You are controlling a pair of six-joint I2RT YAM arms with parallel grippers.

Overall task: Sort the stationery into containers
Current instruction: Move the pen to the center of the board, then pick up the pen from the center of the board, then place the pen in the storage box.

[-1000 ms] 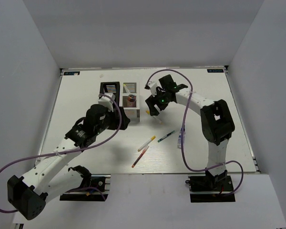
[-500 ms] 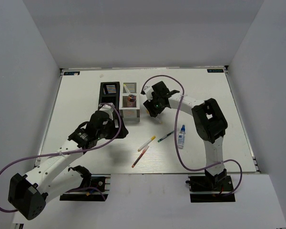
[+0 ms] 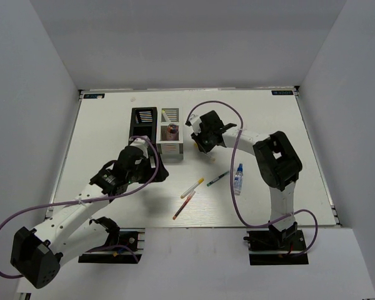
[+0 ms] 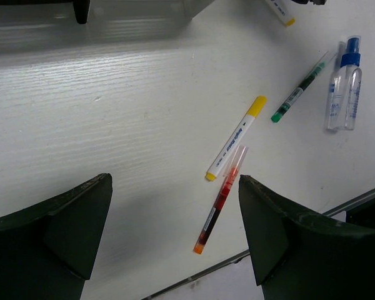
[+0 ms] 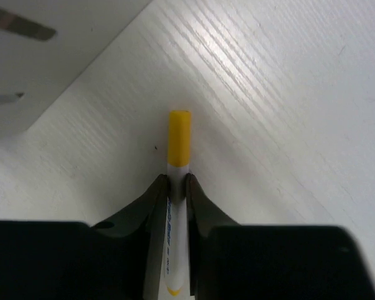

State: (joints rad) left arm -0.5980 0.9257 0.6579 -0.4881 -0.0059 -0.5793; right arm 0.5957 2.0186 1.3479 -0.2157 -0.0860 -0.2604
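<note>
We look down on a white table [image 3: 100,144] with two robot arms bolted at its near edge. Toward the far side stand two boxy desk organisers side by side and apparently touching: a black organiser [image 3: 144,119] on the left and a white-grey organiser [image 3: 170,149] on the right. Inside the white-grey one we can make out a stubby pinkish cylinder [image 3: 172,130] in a middle compartment and a thin yellow stick [image 3: 164,114] at the back.

The right gripper [image 5: 177,187] is low over the table, just right of the white-grey organiser. Its wrist view shows its black fingers [image 5: 155,200] drawn in narrow and clamped on a white marker, the pinched marker [image 5: 178,134], whose yellow cap pokes out past the fingertips. We cannot tell whether this marker rests on the table or is lifted off it.

The left gripper [image 4: 174,187] hangs above bare table in front of the organisers, its jaws spread wide with nothing between them.

Four loose pieces lie flat on the table between the two arms, nearer to us than the organisers. A loose yellow-capped marker [image 4: 235,139] lies with a red-orange pen [image 4: 220,206] just beside it. Further right is a green pen [image 4: 297,94], and just beside that a small clear bottle [image 4: 344,87] with a blue cap, lying on its side
</note>
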